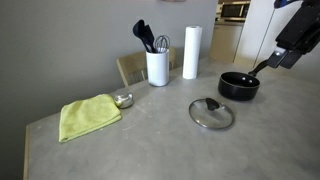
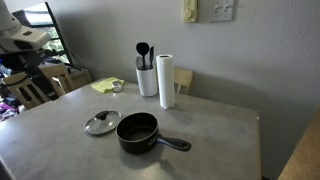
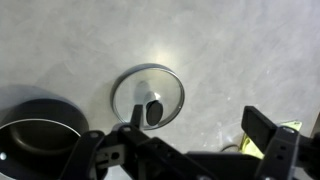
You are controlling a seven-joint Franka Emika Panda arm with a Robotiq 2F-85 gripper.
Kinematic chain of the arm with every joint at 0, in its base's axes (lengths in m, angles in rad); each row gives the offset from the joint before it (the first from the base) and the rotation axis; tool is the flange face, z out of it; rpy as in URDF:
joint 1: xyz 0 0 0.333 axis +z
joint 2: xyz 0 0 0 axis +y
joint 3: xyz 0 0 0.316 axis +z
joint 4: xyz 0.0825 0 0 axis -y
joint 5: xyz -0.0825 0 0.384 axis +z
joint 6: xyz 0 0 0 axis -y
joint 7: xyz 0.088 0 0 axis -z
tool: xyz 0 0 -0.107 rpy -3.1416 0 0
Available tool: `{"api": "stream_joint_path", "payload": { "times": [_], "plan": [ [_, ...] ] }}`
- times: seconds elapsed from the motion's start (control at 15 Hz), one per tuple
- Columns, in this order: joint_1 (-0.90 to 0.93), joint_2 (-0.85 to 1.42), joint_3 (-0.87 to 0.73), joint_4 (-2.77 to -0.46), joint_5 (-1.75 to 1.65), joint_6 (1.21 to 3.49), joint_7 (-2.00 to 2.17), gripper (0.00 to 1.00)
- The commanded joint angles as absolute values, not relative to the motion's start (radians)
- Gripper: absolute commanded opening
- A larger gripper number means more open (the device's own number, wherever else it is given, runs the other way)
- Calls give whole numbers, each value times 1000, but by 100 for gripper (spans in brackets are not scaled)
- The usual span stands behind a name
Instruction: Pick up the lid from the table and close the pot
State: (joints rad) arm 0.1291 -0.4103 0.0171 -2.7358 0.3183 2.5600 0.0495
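The lid (image 1: 211,113), a clear glass disc with a metal rim and dark knob, lies flat on the grey table (image 1: 150,145) next to the pot. It also shows in an exterior view (image 2: 102,123) and in the wrist view (image 3: 148,95). The pot (image 1: 239,87) is a shallow black saucepan with a long handle, uncovered and empty; it shows in an exterior view (image 2: 138,131) and at the wrist view's lower left (image 3: 40,125). My gripper (image 3: 200,135) hangs open and empty high above the table, above and to one side of the lid. It sits at the upper right in an exterior view (image 1: 285,50).
A white utensil holder (image 1: 157,67) with black utensils and a white paper roll (image 1: 190,52) stand at the back. A yellow-green cloth (image 1: 88,115) and a small metal bowl (image 1: 123,99) lie at the far end. A chair back (image 1: 130,68) stands behind the table.
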Motion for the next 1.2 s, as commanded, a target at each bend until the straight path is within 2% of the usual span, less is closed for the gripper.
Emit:
{"api": "stream_joint_path", "payload": {
  "times": [0.0,0.27,0.33,0.6,1.13],
  "plan": [
    [154,-240,-32,-2625,327,2533,-85,100],
    [175,-89,-23,-2554,387,2561,-204,100],
    [144,-183,-3,-2609,344,2552,-132,100],
    [147,-98,7,-2562,362,2554,-167,100],
    [125,142,27,-2481,385,2764,-168,100]
  ]
}}
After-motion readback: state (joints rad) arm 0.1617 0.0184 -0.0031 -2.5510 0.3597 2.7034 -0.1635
